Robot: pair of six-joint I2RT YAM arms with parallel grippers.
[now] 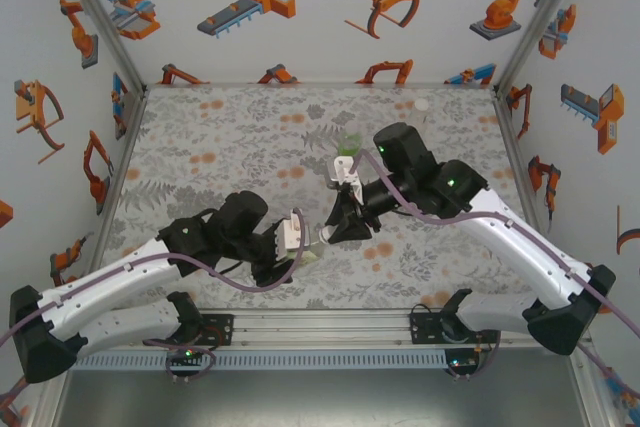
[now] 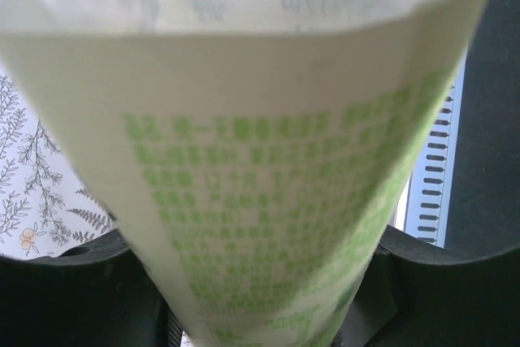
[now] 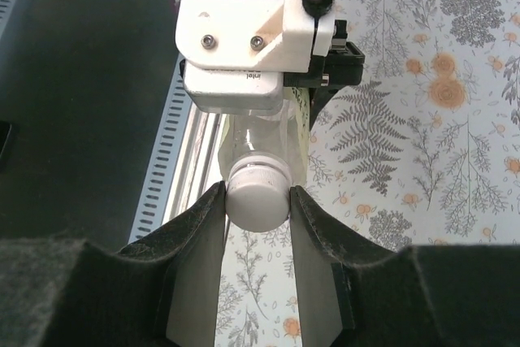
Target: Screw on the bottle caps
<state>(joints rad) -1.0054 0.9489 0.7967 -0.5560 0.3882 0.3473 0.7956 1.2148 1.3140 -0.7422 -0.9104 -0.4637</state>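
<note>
Right wrist: right hand [image 3: 257, 201] pinches round white cap [image 3: 257, 193], left hand [image 2: 260, 302] grips green-printed bottle [image 2: 268, 168].

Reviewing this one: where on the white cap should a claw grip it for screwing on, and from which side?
Grip the cap by its round side wall, at two opposite points, coming end-on along the axis of the bottle. Its flat top faces the right claw, which is shut on it that way, while the left claw holds the bottle body.

Grey floral mat [image 1: 220, 137] w/ orange blotches [image 1: 205, 159] was laid out flat. Walls [image 1: 320, 52] were printed w/ orange robot pics [image 1: 248, 2]; slotted duct [image 1: 320, 359] was fitted along near edge.
</note>
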